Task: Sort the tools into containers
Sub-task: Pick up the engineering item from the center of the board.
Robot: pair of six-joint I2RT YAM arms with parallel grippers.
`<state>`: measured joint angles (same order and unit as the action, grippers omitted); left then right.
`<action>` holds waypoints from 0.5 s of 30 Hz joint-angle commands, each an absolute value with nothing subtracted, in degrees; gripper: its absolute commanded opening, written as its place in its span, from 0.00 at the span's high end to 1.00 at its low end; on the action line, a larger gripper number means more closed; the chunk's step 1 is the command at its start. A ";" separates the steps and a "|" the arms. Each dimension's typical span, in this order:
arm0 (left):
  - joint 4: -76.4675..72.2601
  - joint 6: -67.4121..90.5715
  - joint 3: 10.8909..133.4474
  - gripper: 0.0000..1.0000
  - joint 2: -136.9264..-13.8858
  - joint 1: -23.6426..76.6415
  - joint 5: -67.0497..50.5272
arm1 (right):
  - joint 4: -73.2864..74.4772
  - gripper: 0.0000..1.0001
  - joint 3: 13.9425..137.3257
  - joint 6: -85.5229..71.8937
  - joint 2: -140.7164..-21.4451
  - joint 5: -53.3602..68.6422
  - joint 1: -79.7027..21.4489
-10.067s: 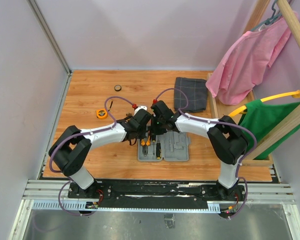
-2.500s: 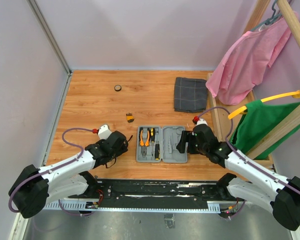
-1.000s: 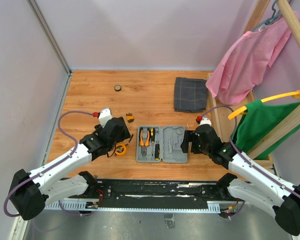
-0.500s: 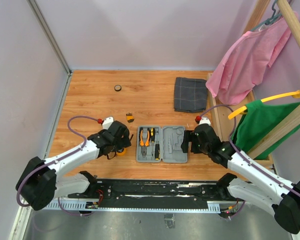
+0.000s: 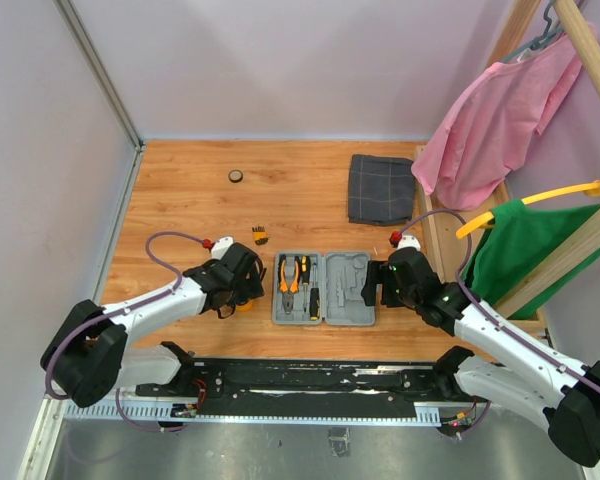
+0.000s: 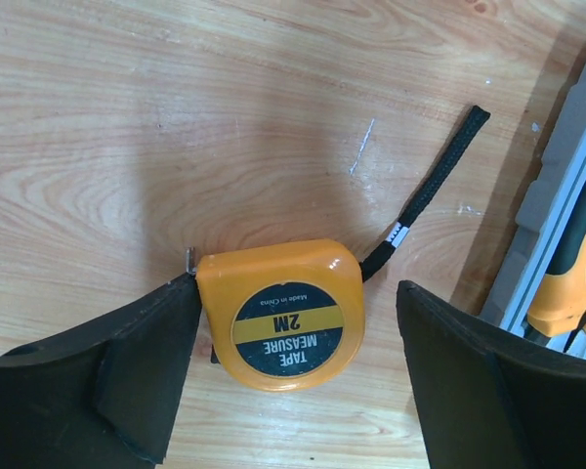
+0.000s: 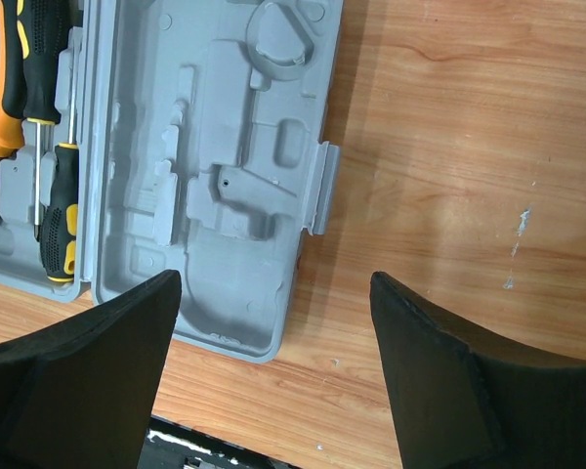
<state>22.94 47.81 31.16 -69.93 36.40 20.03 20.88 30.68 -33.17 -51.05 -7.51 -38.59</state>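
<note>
Tape measure (image 6: 278, 315), orange with a black "2M" label, lies flat on the wooden worktop (image 5: 180, 200), just left of the open grey tool case (image 5: 348, 292). Its black strap (image 6: 432, 186) trails toward the case. Left hand (image 6: 298, 366) is released and straddles the tape: one finger touches its edge at the metal hook, the other stands clear. Right hand (image 7: 275, 313) is released, low over the case's right rim and latch, grasping nothing. Pliers (image 5: 287, 273) and screwdrivers (image 7: 56, 210) sit in the case's left half. Bit holder (image 5: 260, 236) lies on the worktop beyond the case's far-left corner. Folded checked cloth (image 5: 381, 188) lies beyond the case's far-right corner.
</note>
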 commanded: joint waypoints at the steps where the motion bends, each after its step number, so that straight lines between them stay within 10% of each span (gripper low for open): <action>1: 21.88 45.46 31.04 0.18 -71.63 36.21 19.19 | 20.72 0.20 31.47 -32.95 -50.56 -7.52 -38.27; 15: 19.02 36.05 32.02 0.46 -69.31 36.38 13.80 | 20.66 0.20 31.40 -33.12 -50.54 -7.31 -38.31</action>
